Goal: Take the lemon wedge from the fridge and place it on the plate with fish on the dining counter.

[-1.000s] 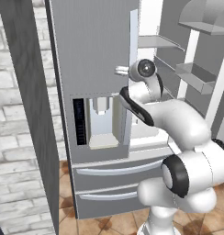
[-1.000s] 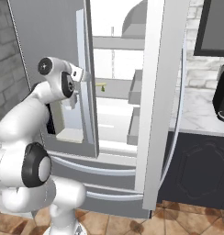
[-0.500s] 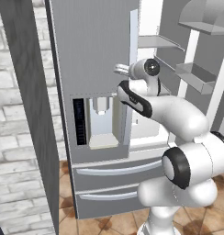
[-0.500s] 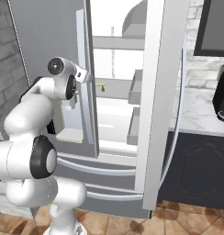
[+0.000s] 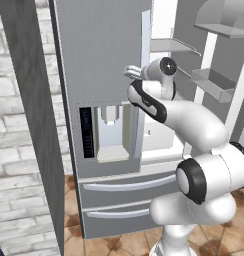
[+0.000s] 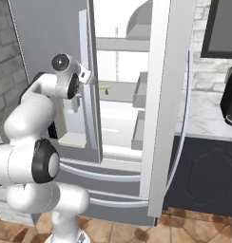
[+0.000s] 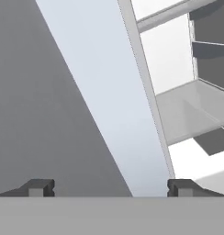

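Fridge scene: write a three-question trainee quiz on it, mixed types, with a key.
1. True or false: the claw is open and holds nothing.
2. The lemon wedge lies: A) on a shelf inside the fridge; B) in a bottom drawer; C) in the claw.
3. Fill in: in the hand view, the left fridge door's edge runs ____ the fingertips.

Key: 1 true; 2 A; 3 between.

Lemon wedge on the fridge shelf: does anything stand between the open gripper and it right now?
Yes. The lemon wedge lies on a shelf inside the fridge. The gripper, jaws open, faces the edge of the left door, which stands between it and the shelf. It must clear that edge to reach in.
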Available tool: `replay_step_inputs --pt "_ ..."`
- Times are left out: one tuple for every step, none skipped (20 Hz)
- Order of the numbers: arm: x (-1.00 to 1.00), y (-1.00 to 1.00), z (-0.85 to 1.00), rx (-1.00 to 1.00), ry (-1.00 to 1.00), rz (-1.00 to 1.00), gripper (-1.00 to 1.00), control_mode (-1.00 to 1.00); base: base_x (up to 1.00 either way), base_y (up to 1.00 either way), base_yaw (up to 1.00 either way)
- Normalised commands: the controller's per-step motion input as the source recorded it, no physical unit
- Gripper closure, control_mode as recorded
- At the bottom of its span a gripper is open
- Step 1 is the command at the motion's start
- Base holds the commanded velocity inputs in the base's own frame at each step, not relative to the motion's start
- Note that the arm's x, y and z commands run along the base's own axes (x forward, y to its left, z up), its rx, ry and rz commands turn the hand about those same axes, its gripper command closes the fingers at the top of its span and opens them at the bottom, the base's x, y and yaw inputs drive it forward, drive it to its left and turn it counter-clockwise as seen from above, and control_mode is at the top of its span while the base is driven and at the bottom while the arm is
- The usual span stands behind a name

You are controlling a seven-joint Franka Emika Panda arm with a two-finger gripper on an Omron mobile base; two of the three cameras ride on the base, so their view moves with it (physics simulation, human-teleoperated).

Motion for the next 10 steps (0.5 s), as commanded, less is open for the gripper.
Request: replay_step_inputs --pt "0.00 -0.08 0.00 0.00 0.00 0.00 -1.00 -1.00 0.00 0.00 0.00" --pt "0.00 -0.26 0.00 0.00 0.17 0.00 -1.00 -1.00 0.00 0.00 0.00" --pt "0.09 -0.36 0.00 0.00 0.33 0.00 -1.00 -1.00 0.00 0.00 0.00" --pt "0.06 -0.33 0.00 0.00 0.33 0.00 -1.00 -1.00 0.00 0.00 0.00" --pt "0.00 -0.27 0.00 0.00 0.30 0.00 -1.00 -1.00 0.00 0.00 0.00" --pt "0.00 -0.20 0.00 0.00 0.17 0.00 -1.00 -1.00 0.00 0.00 0.00" --pt "0.00 -0.04 0.00 0.00 0.00 0.00 -1.00 -1.00 0.00 0.00 0.00" --pt "0.00 0.00 0.00 0.00 0.00 0.00 -1.00 -1.00 0.00 0.00 0.00" --pt "0.00 0.00 0.00 0.00 0.00 0.00 -1.00 -1.00 0.00 0.00 0.00" --pt "0.16 -0.04 0.00 0.00 0.00 0.00 -1.00 -1.00 0.00 0.00 0.00"
